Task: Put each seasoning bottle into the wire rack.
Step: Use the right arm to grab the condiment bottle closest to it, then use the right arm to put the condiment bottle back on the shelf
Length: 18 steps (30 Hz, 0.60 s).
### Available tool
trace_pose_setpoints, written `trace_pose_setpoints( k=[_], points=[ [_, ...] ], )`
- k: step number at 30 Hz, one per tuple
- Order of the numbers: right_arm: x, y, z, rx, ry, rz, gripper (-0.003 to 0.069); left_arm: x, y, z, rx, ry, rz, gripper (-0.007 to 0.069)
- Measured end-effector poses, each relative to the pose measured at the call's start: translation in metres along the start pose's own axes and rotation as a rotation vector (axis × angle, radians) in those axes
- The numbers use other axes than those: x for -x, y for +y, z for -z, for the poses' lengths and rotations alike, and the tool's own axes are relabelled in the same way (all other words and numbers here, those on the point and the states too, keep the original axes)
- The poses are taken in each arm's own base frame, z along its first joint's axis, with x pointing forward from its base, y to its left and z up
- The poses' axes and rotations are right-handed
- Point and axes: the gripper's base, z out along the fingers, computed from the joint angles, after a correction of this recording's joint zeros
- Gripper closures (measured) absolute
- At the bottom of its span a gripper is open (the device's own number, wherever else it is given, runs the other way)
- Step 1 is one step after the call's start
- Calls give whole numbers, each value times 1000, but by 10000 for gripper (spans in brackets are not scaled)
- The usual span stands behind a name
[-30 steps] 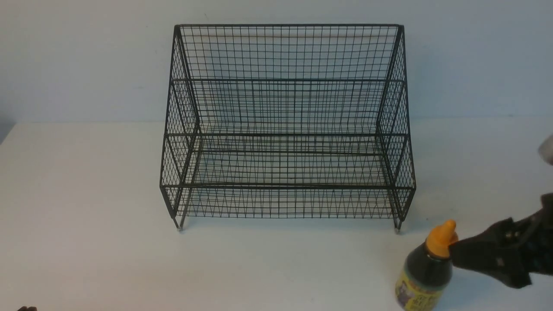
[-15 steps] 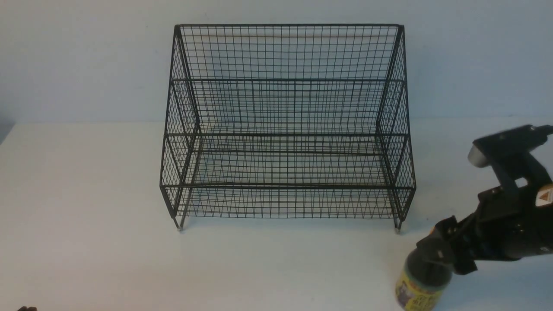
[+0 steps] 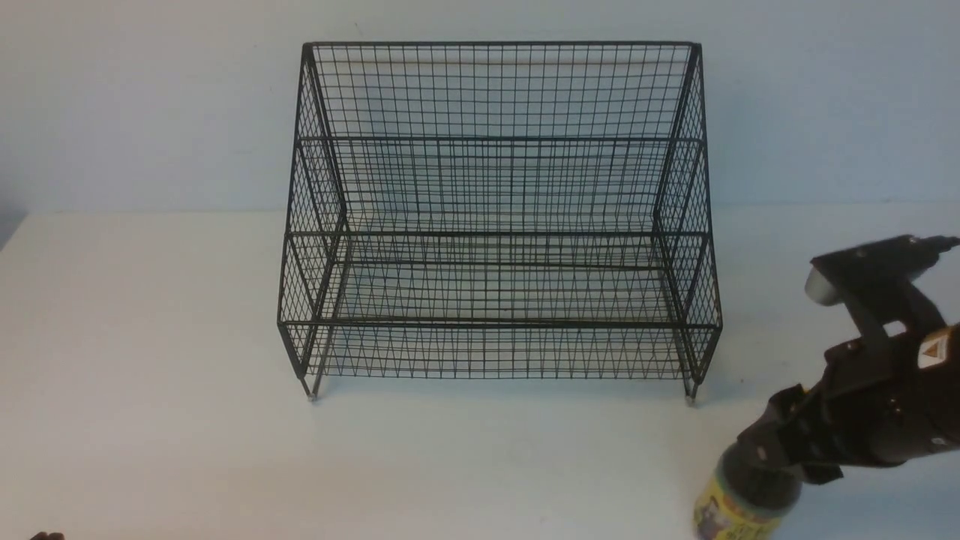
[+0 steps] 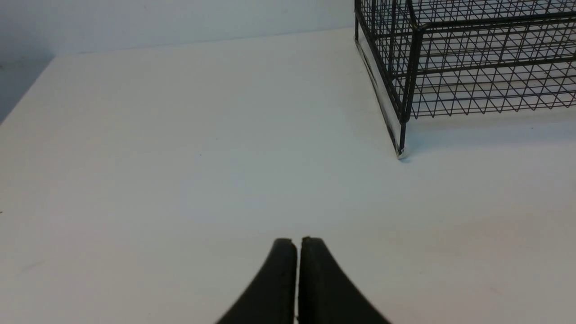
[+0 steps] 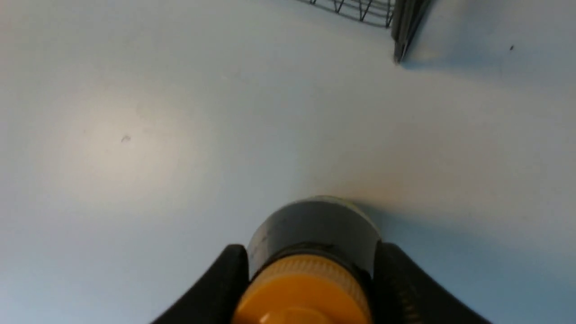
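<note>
The seasoning bottle stands on the white table at the front right, in front of and right of the wire rack. My right gripper comes down over its top and hides the orange cap in the front view. In the right wrist view the orange cap and dark shoulder of the bottle sit between the two fingers of the right gripper, which press on both sides. The rack is empty. My left gripper is shut and empty, over bare table left of the rack.
The rack's front right foot stands a short way beyond the bottle. The table's far edge meets a pale wall behind the rack. A bit of the left arm shows at the bottom left corner.
My right gripper came in from the right beside the cap, swung over the bottle's top and lowered onto its shoulder. The bottle shifted slightly to the right. The left arm has not moved.
</note>
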Motion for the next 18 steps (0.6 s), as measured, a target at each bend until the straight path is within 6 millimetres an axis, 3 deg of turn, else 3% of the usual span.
trace_pose_setpoints(
  k=[4, 10, 14, 18],
  points=[
    [3, 5, 36, -18, 18, -3, 334, 0, 0, 0, 0, 0, 0, 629],
    [39, 20, 105, 3, -131, 15, 334, 0, 0, 0, 0, 0, 0, 629],
    [66, 26, 121, 43, -232, 49, 334, 0, 0, 0, 0, 0, 0, 629],
    [103, 28, 111, 79, -263, 95, 334, 0, 0, 0, 0, 0, 0, 629]
  ],
)
